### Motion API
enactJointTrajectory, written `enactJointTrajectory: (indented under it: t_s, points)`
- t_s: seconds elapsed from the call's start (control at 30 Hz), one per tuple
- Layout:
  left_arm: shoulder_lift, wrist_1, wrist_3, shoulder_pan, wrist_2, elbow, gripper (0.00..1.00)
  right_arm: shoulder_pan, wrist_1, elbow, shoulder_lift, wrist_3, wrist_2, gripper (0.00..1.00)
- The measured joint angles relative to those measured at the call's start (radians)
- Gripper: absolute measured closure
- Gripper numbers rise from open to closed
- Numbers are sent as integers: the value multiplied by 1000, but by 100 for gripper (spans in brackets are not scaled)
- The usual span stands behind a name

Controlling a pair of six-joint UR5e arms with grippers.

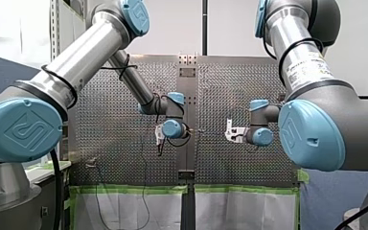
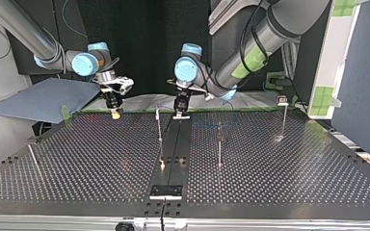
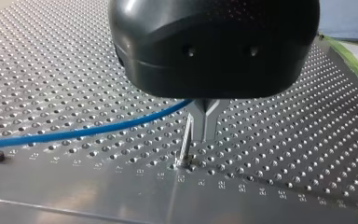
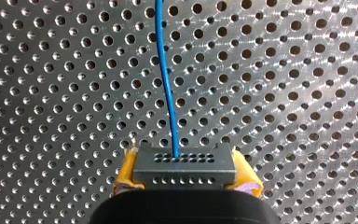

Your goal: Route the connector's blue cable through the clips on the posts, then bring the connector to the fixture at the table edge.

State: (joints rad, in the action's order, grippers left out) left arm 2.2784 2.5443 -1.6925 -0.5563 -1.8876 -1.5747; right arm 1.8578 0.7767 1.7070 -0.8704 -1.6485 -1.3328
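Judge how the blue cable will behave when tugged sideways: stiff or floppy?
Probably springy rather than limp: the cable leaves the connector in a gentle curve with no kinks. Likely light, being very thin next to the connector. It may slip through a loose grip, since its jacket looks smooth.

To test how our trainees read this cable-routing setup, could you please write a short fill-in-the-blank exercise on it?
1. In the right wrist view, my right gripper clamps the grey connector between ____ pads.
2. The cable leaving the connector is ____ in colour.
3. In the left wrist view, my left gripper, beside a thin post, has a ____ body.

Missing words: yellow; blue; black.
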Motion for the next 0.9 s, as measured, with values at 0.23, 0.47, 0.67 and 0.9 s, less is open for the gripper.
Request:
enactJointTrajectory:
  t_s: [0.23, 0.47, 0.67, 0.9]
  points:
    - [0, 1, 2, 5, 8, 5, 100, -2, -4, -6, 0, -5, -2, 100]
    - [0, 4, -1, 8, 17, 11, 100, -3, -8, -13, 0, -9, -5, 100]
    - [0, 12, -5, 18, 33, 18, 100, -8, -11, -18, 0, -14, -13, 100]
    - [1, 15, -8, 22, 39, 21, 100, -11, -15, -23, 1, -16, -17, 100]
